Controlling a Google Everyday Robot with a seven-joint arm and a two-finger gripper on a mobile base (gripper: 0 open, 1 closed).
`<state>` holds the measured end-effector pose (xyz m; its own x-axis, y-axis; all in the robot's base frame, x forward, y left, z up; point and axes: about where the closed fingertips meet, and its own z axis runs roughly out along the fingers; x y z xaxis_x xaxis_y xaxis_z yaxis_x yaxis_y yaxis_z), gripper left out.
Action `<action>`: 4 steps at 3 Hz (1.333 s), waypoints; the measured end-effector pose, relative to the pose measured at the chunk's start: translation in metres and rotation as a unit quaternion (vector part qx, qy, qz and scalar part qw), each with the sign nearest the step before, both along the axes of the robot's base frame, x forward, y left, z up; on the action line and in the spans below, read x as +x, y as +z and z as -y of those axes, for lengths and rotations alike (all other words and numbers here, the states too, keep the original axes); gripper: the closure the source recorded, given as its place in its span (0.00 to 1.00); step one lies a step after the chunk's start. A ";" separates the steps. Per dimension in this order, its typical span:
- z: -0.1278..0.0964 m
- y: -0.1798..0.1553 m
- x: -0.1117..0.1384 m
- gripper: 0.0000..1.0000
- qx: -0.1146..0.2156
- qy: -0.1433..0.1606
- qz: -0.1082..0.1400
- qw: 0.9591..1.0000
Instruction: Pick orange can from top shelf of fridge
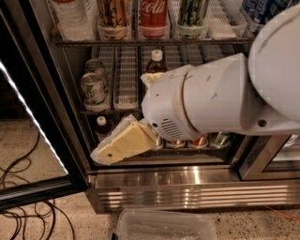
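Claw [108,152] of mine hangs low before the bottom rack [140,161] of the fridge [187,187], pointing down and left; it is spread wide. The orange can [114,14] stands on the top shelf [154,42], well above my claw, just left of the red cola can [153,14].

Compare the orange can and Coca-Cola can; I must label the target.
The orange can is golden with dark markings; the Coca-Cola can is red with white lettering. The orange can stands beside the water bottle; the Coca-Cola can stands to its right. Both are upright on the top shelf. The gripper is far below, low in the fridge.
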<state>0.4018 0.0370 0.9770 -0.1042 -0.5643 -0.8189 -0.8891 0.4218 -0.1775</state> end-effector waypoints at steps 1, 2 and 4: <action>0.000 0.001 -0.001 0.00 -0.002 0.001 0.001 1.000; -0.011 0.000 0.004 0.00 0.018 -0.013 0.013 1.000; -0.019 0.014 0.046 0.00 0.060 -0.114 0.075 0.989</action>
<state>0.4480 0.0562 0.9908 -0.0891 -0.4389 -0.8941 -0.7358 0.6341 -0.2379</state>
